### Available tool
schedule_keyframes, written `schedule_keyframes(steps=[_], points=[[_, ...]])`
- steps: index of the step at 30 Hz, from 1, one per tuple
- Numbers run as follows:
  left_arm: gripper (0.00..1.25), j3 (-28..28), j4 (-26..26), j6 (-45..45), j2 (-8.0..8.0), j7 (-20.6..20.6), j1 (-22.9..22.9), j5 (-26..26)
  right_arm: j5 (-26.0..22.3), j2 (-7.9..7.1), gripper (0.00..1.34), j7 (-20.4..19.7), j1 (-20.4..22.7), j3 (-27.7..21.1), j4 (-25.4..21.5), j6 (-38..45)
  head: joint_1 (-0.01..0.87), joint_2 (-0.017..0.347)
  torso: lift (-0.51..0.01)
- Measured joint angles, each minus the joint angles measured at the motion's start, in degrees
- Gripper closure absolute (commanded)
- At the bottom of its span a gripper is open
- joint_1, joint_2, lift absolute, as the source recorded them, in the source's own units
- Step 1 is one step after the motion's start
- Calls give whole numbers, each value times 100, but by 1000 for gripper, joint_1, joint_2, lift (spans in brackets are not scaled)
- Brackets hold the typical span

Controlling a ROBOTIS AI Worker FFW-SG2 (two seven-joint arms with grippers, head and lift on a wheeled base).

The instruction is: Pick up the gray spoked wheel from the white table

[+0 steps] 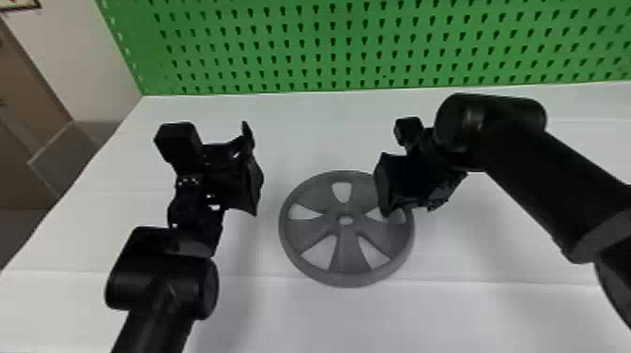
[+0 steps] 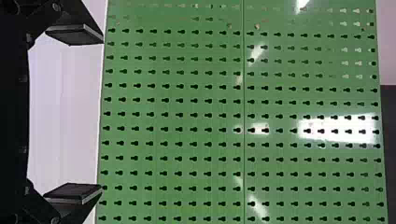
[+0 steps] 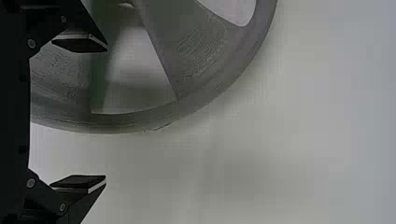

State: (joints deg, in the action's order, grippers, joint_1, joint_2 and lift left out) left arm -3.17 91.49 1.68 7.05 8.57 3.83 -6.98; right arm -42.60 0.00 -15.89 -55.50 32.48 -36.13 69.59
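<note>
Green pegboard (image 1: pixel 347 47) backs the surface (image 1: pixel 310 131) in the head view; the wheel (image 1: pixel 346 249) lies flat, left claw (image 1: pixel 252 169) beside it, right claw (image 1: pixel 384 185) over its rim. Left wrist view: left claw (image 2: pixel 102 114) open. Right wrist view: right claw (image 3: pixel 106 112) open by the wheel.

The right gripper (image 1: pixel 409 202) hides part of the wheel (image 1: pixel 347 251) in the head view.

Matt, faintly ridged, plastic-looking spoked wheel (image 1: pixel 347 253); glossy green pegboard (image 2: pixel 173 136).
</note>
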Motion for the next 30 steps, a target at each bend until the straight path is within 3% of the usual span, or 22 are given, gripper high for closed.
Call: schedule_keyframes(steps=[10, 30], points=[[159, -61, 0, 73, 7, -32, 10, -55, 490, 0, 283, 388, 53, -4, 151, -245, 778, 155, -81], [159, -44, 0, 99, 7, -32, 43, -60, 1141, 0, 305, 579, 184, -487, 159, -177, 778, 155, -81]])
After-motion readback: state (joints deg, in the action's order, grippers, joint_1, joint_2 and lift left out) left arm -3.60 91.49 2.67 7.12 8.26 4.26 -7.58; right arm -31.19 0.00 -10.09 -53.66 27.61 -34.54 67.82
